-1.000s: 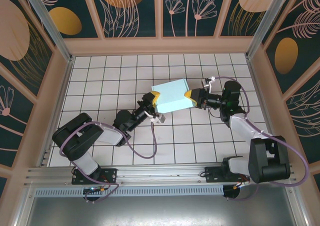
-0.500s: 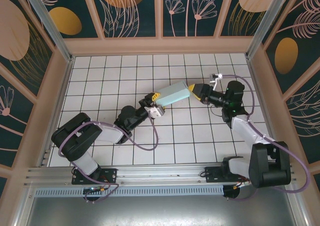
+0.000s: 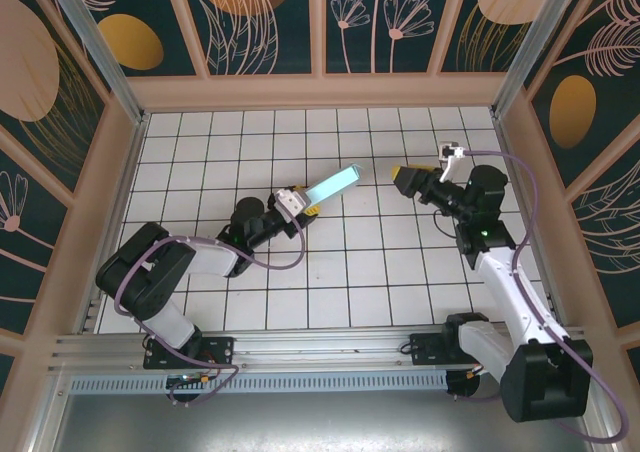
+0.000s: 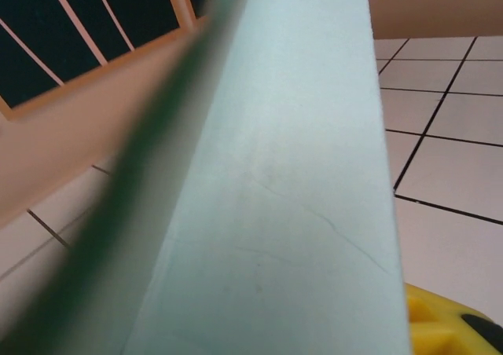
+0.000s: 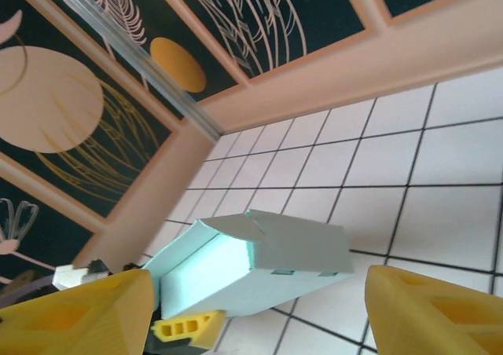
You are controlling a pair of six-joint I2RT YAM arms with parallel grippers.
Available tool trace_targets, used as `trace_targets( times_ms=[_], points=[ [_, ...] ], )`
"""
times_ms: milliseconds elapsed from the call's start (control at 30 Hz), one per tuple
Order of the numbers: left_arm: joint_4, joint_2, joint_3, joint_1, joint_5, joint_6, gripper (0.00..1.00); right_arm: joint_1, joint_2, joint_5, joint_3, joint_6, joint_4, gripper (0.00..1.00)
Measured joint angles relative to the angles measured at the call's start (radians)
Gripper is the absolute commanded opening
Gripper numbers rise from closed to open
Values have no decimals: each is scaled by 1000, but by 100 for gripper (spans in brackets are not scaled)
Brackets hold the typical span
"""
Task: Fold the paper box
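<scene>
A second ago both grippers held the pale mint thin-card paper box (image 3: 333,184) between them, its broad face up; now the right gripper (image 3: 408,180) has let go and drawn back to the right, well apart from the box, its yellow fingers (image 5: 431,312) spread wide with nothing between them; the left gripper (image 3: 303,204) alone grips the box by its near end, clenched on the card, one yellow finger (image 4: 444,323) showing beside it. The box has turned on edge, so from above it reads as a thin slanted strip over the middle of the white tiled bench (image 3: 400,272); whether it touches the tiles I cannot tell. From the right wrist it looks like a flat rectangular body with its near end open and flaps standing out; the folding is not done, with the flaps at that end still to be folded in. No brand, label or writing can be read on the card, the grippers or the bench.
</scene>
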Motion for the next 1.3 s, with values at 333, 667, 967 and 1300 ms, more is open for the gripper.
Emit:
trace_targets(
  times_ms=[333,667,967,1300],
  points=[
    [-136,0,5,10,74,-80,11,130,-2,104,-8,-212,-61,69],
    [-373,27,50,11,252,-4,14,320,151,285,15,-418,-150,60],
    [-471,49,92,11,309,80,15,327,151,375,84,-486,-280,57],
    [-478,76,119,11,340,127,14,394,171,439,129,-563,-430,64]
  ],
)
